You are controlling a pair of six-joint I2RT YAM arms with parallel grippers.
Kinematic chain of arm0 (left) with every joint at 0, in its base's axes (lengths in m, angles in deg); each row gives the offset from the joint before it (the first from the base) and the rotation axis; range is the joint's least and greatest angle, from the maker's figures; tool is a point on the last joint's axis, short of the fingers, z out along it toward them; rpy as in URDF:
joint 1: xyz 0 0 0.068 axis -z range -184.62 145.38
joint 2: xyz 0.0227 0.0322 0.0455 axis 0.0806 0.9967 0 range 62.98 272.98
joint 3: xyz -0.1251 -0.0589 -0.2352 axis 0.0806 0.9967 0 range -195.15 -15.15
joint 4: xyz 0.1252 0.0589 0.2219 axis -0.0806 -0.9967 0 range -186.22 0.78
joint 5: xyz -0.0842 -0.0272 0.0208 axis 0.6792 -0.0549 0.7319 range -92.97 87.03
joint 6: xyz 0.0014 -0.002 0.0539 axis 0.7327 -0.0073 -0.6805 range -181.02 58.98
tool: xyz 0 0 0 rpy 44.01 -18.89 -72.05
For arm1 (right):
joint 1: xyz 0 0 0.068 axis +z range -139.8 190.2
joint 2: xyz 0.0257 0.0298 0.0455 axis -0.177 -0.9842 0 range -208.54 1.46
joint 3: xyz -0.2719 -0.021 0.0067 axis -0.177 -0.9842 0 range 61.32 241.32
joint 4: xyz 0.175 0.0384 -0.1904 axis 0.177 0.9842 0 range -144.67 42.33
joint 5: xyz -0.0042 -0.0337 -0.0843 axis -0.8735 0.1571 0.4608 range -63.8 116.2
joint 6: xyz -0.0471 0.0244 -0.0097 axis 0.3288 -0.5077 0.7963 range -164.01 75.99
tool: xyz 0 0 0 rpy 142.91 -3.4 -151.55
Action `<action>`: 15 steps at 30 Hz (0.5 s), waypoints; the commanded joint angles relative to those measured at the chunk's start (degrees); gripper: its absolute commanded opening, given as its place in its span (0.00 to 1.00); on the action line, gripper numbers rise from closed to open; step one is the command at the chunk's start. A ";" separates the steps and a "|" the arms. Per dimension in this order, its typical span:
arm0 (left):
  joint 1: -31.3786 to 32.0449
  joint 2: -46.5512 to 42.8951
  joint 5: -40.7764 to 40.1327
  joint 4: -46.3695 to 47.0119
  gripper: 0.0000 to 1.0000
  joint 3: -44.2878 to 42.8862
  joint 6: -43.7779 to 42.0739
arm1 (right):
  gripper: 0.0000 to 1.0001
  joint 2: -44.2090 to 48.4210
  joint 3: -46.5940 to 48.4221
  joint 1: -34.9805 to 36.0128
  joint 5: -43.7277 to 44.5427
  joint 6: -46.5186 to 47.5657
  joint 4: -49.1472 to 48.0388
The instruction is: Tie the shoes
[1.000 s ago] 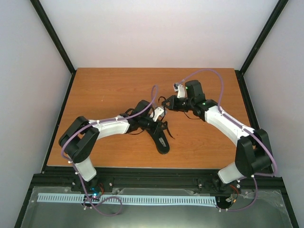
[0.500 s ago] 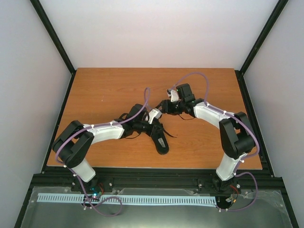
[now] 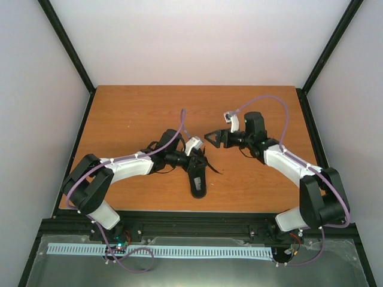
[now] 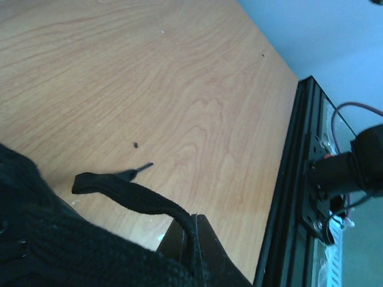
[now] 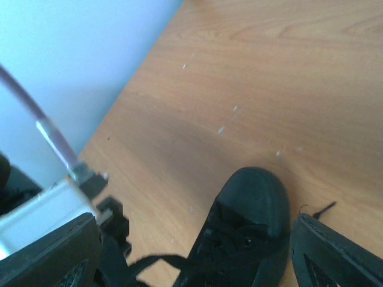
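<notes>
As the right pincer (image 3: pixel 213 139) backs away from the middle, jaws spread wide and empty, the left pincer (image 4: pixel 194 238) stays clamped on one lace (image 4: pixel 125 192). The shoe (image 3: pixel 197 182) lies just beside it, toward the near edge of the surface (image 3: pixel 131 113), and has slid a touch nearer. No knot yet, I'd judge.

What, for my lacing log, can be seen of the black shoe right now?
The shoe is small, black and low-topped, with a smooth rounded toe cap and a knit-looking upper. It lies on the wooden table, lengthwise roughly near-to-far, toward the table's near edge. No tied bow is visible. One flat black lace runs from it over the table into the left gripper, which looks shut on it. The right gripper is open and clear of the shoe.
</notes>
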 commanded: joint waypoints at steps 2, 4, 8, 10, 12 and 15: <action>-0.47 -3.42 7.77 -7.39 0.01 -3.12 -6.76 | 0.85 5.46 -8.92 -0.33 -3.67 -0.43 -6.77; -0.47 -4.10 9.12 -8.73 0.01 -3.33 -7.49 | 0.85 8.59 -12.38 0.03 -3.65 -1.04 -7.45; -0.46 -2.73 15.08 -11.37 0.01 -4.30 -8.98 | 0.88 16.10 -17.71 1.91 -5.14 1.38 -8.87; -0.46 -1.98 15.37 -13.38 0.01 -4.87 -10.32 | 0.91 18.08 -19.36 2.05 -6.17 1.70 -10.77; -0.50 -1.61 14.32 -15.21 0.01 -5.28 -11.71 | 0.91 18.23 -19.79 2.05 -7.56 1.93 -12.22; -0.46 -1.78 12.97 -16.19 0.01 -5.53 -12.27 | 0.89 16.30 -20.08 2.26 -10.67 1.42 -15.21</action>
